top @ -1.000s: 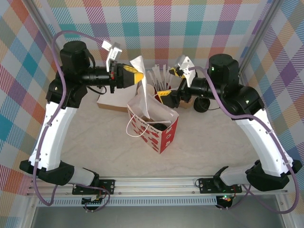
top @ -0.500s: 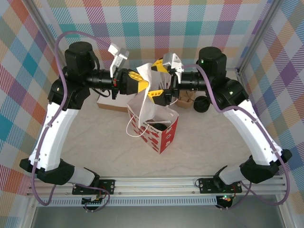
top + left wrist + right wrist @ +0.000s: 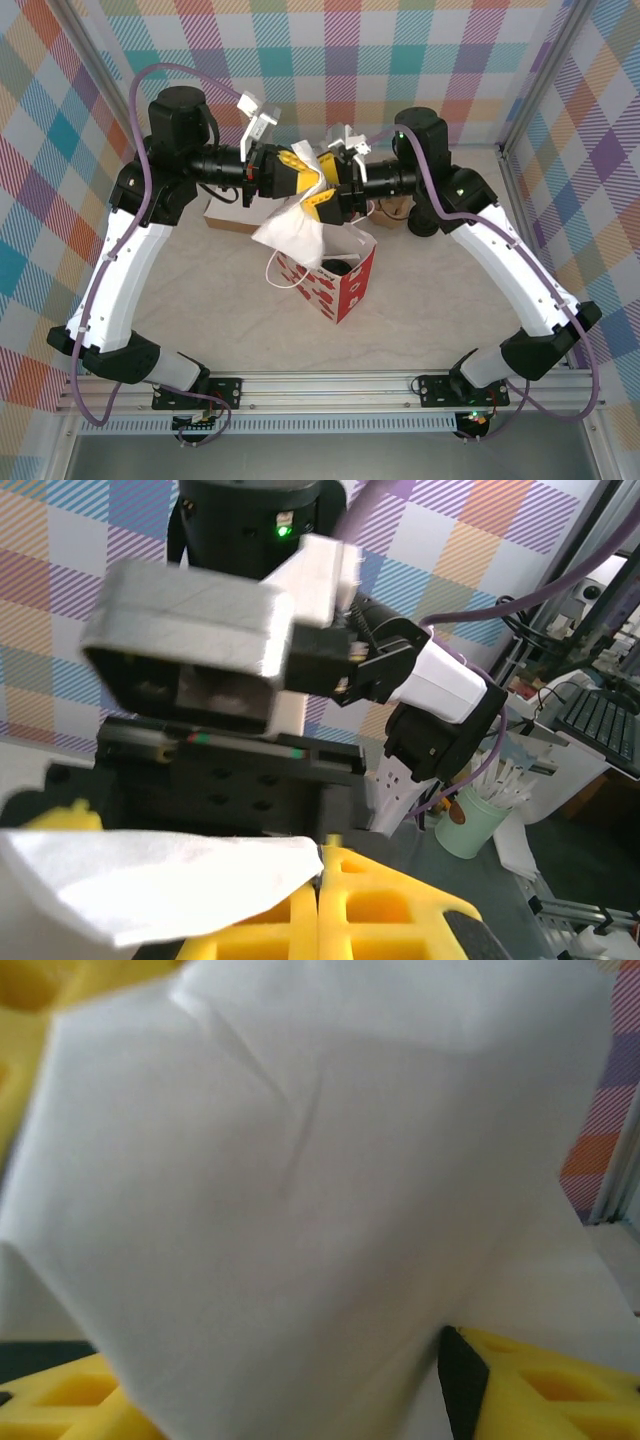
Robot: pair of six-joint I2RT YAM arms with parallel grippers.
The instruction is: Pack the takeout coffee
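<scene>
left end effector (image 3: pixel 308 172): you are seeing it clamping fully shut on the upper edge of a white paper sheet (image 3: pixel 290 230), holding the sheet up above the bag's mouth.
right end effector (image 3: pixel 322 196): it is pressing in on the same sheet from the opposite side. In its wrist view the paper is lying between the yellow fingers (image 3: pixel 545 1385), but you cannot tell whether they are gripping it or only flanking it.
takeout coffee (image 3: pixel 338 267): a dark round shape is showing inside the open top of the red-and-white paper bag (image 3: pixel 348 288). You are most likely looking at the cup's black lid. The green cup wall is being hidden by the bag.
bag: it is standing upright on the bench (image 3: pixel 220 300), between the two arms, with one handle loop drooping toward the left arm.
done so far: judging by that lid, the coffee is already sitting in the bag.
left to do: the sheet is hanging partly over the bag's rear-left rim rather than lying inside, so you are probably watching the finishing step. The paper needs tucking in over the cup, and both end effectors need letting go and backing away.
</scene>
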